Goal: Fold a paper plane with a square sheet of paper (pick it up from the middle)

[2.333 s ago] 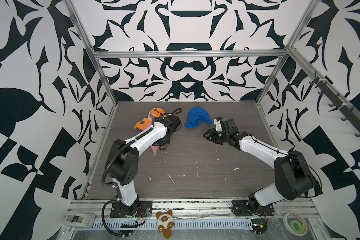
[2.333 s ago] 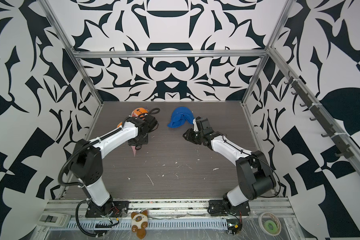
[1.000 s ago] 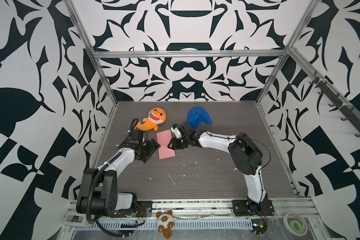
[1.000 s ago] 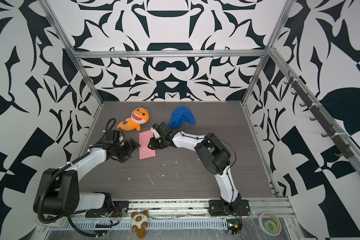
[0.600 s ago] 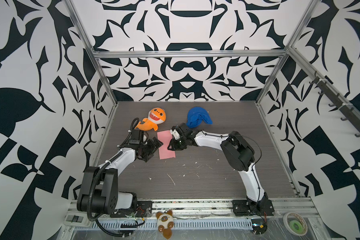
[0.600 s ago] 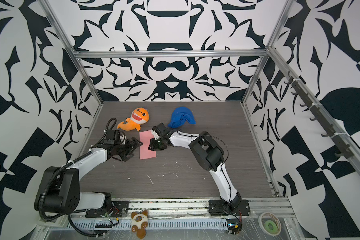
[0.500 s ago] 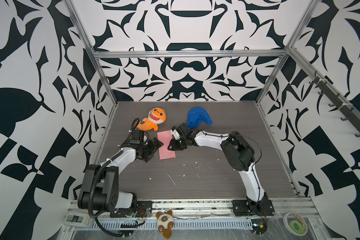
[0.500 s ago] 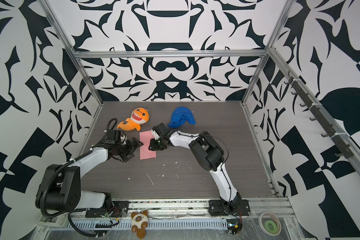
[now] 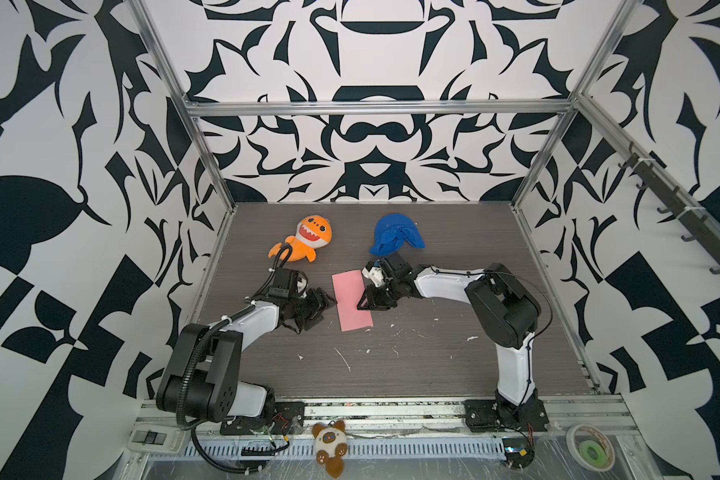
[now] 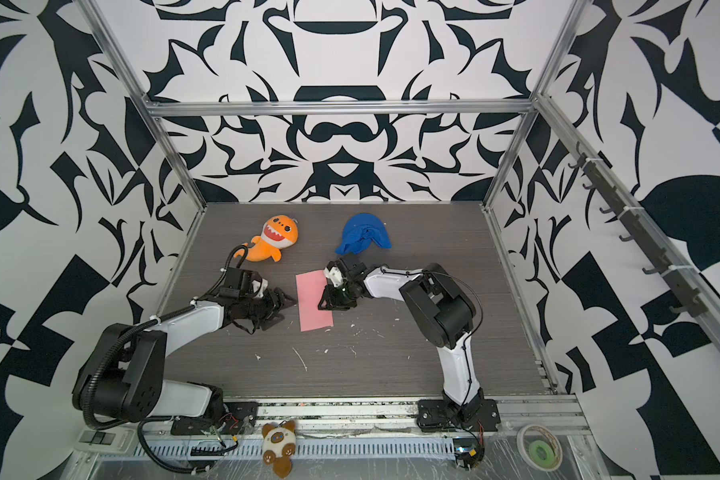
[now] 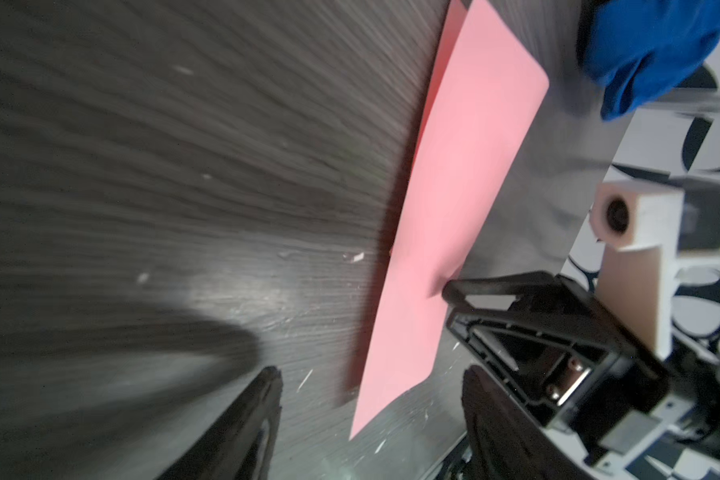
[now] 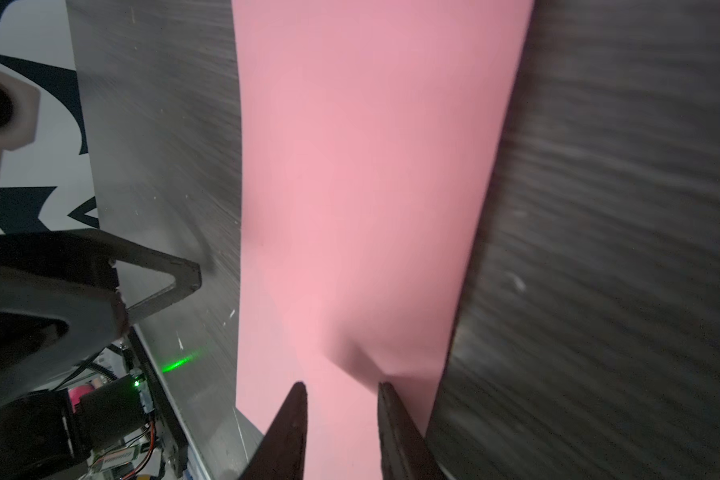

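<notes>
Black-and-white patterned walls (image 9: 371, 137), aluminium frame (image 9: 375, 109), dark wood-grain tabletop (image 9: 433, 374).

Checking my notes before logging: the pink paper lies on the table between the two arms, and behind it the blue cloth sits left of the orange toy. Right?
Not quite. Both top views show the blue cloth right of the orange toy, not left. The rest holds: the pink paper lies on the table between the left arm and right arm, with both behind it.

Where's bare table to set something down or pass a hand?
Free: front of the table between left arm base and right arm base, only white scraps; also the back right corner past the blue cloth. Crowded: the middle, left gripper beside and right gripper on the pink paper, orange shark plush behind.
</notes>
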`<state>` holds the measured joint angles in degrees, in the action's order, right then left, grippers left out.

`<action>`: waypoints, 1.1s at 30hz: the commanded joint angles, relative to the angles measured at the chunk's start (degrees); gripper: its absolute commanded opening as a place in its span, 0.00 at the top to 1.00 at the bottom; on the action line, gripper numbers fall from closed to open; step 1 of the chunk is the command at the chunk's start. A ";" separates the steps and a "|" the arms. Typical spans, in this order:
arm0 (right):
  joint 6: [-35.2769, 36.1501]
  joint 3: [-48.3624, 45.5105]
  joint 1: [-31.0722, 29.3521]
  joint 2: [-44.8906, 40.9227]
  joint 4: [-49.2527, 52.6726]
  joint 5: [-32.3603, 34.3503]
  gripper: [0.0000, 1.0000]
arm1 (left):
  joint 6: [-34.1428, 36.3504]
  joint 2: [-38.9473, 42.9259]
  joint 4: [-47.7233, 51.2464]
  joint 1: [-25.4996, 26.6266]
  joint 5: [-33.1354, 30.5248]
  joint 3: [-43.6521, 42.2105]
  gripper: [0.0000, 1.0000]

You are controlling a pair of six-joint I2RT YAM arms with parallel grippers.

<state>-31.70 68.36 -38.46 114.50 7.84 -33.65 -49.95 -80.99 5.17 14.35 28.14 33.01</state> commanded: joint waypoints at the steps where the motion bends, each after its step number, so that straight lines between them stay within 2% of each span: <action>1: 1.30 -1.72 0.92 -1.55 0.61 -2.30 0.67 | -1.04 -2.12 -5.19 1.78 2.07 -0.76 0.36; 5: 0.36 -2.08 1.19 -1.46 -0.64 -3.17 0.67 | -1.93 -5.57 -9.20 3.44 3.07 -0.37 0.48; 16: -0.29 -2.84 1.70 -1.25 -1.76 -3.49 0.68 | -2.29 -11.68 -14.00 4.81 4.10 0.85 0.63; 22: 0.06 -3.09 2.31 -0.94 -3.33 -3.53 0.68 | -4.63 -13.50 -20.66 4.83 5.91 0.65 0.73; 29: 3.02 -2.38 2.97 -1.80 -6.24 -4.84 0.68 | -6.25 -13.14 -22.58 4.85 5.87 0.68 0.83; 33: 7.20 -2.18 2.95 -3.89 -5.98 -3.48 0.65 | -7.07 -13.19 -20.76 4.88 5.68 1.41 0.94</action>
<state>-28.69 65.65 -35.66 114.04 3.03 -37.43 -56.01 -94.00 -15.90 19.05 33.50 33.50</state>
